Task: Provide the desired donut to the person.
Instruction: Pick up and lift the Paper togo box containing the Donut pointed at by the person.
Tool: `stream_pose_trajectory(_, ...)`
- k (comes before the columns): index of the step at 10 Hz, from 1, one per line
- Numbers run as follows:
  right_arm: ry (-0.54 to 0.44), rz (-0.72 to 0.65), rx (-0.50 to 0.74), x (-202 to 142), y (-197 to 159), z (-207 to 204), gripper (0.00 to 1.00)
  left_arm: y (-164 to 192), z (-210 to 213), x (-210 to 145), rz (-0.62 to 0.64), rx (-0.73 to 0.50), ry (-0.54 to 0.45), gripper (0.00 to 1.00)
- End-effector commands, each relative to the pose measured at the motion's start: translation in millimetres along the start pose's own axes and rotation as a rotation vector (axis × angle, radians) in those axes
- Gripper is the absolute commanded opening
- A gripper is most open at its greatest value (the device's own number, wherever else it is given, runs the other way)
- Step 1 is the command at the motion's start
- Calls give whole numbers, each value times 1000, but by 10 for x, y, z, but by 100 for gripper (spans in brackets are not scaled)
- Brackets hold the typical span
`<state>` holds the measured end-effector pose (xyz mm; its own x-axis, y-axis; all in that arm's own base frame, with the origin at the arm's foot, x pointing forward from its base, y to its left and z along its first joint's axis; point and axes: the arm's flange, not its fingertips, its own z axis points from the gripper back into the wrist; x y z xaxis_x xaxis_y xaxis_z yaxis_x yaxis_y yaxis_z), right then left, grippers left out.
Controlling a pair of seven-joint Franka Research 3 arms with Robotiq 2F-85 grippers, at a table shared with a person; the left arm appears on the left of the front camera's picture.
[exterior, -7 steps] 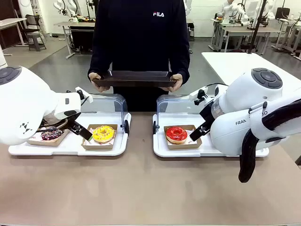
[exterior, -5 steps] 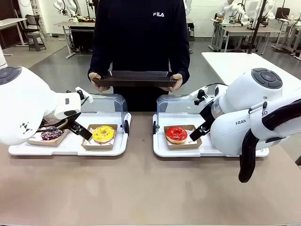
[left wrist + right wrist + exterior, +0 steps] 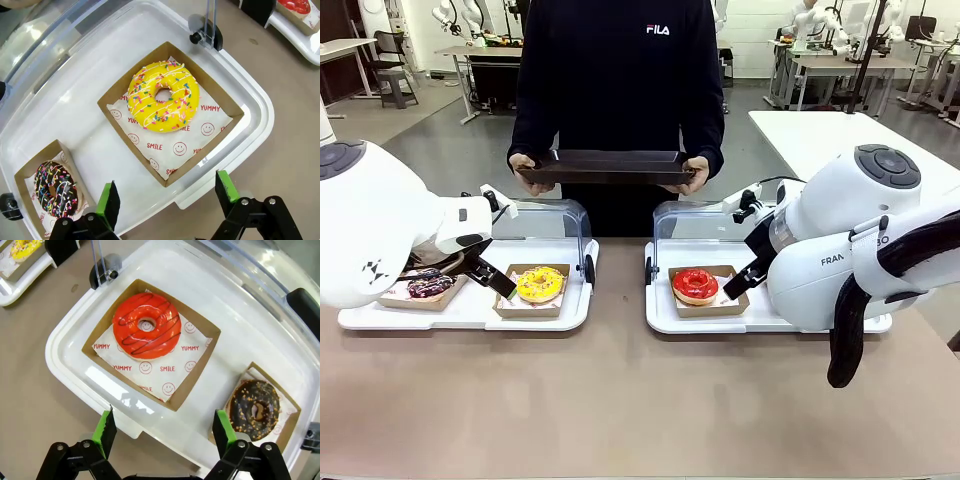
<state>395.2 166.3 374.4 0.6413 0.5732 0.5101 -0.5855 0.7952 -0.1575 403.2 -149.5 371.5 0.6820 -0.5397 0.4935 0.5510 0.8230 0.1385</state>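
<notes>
both claws released, no donut picked yet
left claw (image 3: 165, 192) hangs spread above the yellow donut (image 3: 162, 96) in its box (image 3: 207, 150), right claw (image 3: 163, 427) spread above the red donut (image 3: 146, 326); beyond the white trays (image 3: 470, 318) the person (image 3: 616, 80) holds out a black tray (image 3: 605, 165). nothing shows which donut is wanted, so a wrong pick is likely; a pad (image 3: 108, 199) could also snag a box wall.

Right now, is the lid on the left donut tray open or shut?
Open: the clear lid stands swung up behind the tray, leaving the yellow donut uncovered.
</notes>
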Motion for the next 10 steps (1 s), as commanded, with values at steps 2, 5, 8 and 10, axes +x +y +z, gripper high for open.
stream_pose_trajectory(2, 0, 0, 0, 0, 1, 0, 100, 0, 0, 0, 0, 0, 0, 100)
stream_pose_trajectory(5, -2, 56, 9, 43, 19, 244, 100, 2, 209, -34, -26, -16, -20, 100)
stream_pose_trajectory(8, 14, 195, 190, 50, -164, 1215, 100, 201, 926, -298, -87, -216, -78, 100)
stream_pose_trajectory(10, -23, 277, 281, -45, -416, 1562, 100, 377, 1177, -445, -138, -245, -131, 100)
